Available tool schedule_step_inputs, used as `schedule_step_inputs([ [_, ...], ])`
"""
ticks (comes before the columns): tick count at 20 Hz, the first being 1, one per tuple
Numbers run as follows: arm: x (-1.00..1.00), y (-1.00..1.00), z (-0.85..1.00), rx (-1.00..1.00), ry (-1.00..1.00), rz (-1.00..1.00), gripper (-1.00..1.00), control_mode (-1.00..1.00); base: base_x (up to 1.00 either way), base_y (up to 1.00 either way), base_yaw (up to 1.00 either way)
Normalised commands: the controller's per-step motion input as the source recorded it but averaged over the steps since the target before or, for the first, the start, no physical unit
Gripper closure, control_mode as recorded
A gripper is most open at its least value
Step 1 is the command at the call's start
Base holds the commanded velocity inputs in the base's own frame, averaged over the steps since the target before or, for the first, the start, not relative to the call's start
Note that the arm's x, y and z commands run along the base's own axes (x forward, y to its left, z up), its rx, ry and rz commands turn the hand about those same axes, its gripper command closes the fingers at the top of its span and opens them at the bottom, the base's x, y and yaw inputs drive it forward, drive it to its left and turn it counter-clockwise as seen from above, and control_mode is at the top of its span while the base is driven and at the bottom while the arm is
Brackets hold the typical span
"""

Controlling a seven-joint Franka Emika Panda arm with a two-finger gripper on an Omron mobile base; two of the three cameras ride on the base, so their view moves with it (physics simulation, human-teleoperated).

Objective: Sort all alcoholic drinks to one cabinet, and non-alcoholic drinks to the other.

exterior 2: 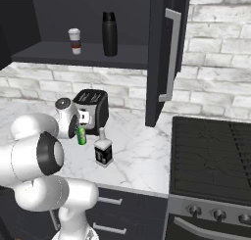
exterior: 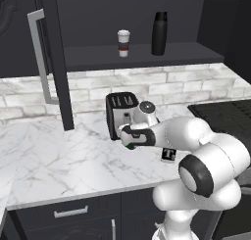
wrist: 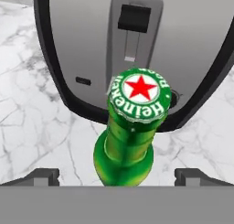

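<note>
Marble counter (exterior: 59, 160) — hand view alone shows wide jaws flanking the green beer bottle (wrist: 132, 127), untouched.

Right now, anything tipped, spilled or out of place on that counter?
Nothing stands out. The green beer bottle and the squat bottle stand upright by the toaster; the coffee cup and black flask stand upright on the shelf. No spills visible.

Marble counter (exterior: 59, 156), pale brick wall (exterior 2: 220, 53) — probably stove (exterior 2: 215, 151).
</note>
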Motion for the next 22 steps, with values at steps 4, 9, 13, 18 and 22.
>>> schedule_step_inputs([
  [4,0.20,0.00,-0.10,0.00,0.05,0.00,-1.00,-1.00,0.00,0.00,0.00],
  [9,0.19,0.01,-0.14,0.00,0.02,0.00,-1.00,-1.00,0.00,0.00,0.00],
  [13,0.17,0.06,-0.19,0.00,0.00,0.00,-1.00,-1.00,0.00,0.00,0.00],
  [18,0.14,0.10,-0.21,0.00,0.00,0.00,-1.00,-1.00,0.00,0.00,0.00],
  [22,0.10,0.08,-0.16,0.00,-0.01,0.00,1.00,-1.00,0.00,0.00,0.00],
])
